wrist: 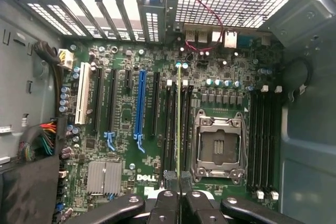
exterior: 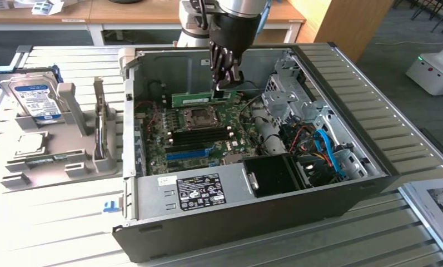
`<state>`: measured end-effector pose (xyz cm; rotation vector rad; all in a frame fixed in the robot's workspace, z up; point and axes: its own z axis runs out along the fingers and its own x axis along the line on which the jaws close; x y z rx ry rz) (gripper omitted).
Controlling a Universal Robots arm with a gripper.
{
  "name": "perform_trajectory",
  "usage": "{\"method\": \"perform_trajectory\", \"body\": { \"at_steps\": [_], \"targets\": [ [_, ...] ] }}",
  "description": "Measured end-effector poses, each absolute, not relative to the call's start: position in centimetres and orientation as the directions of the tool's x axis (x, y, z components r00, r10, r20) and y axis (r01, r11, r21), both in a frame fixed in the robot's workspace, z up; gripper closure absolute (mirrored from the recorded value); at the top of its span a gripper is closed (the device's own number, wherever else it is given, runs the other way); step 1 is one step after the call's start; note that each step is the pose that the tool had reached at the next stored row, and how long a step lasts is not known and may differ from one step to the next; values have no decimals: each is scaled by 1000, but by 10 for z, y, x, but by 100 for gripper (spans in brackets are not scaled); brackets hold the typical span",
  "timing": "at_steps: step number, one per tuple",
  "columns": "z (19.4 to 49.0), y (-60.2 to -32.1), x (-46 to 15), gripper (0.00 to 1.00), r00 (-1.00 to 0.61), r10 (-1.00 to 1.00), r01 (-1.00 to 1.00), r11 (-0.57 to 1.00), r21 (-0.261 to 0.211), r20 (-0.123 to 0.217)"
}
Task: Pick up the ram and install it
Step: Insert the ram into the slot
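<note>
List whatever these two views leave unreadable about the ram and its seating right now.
- Exterior view: whether the ram touches the memory slots; the angle gives no gap, and the gripper covers its middle.
- Wrist view: the ram shows edge-on, so its chips and its height over the memory slots cannot be told.
- Wrist view: the gripper is cut off by the picture's edge.

Glare is washing out the counter (exterior: 58, 222) at the exterior view's left; shade is filling the computer case (exterior: 243, 228), and my fingers (wrist: 164, 205) are showing dark.
</note>
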<state>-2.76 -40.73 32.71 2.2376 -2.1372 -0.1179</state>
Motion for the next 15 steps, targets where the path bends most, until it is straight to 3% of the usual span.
{"method": "perform_trajectory", "body": {
  "at_steps": [15],
  "targets": [
    [315,-407,-28,88,43,-999,-995,-45,85,-24]
  ]
}}
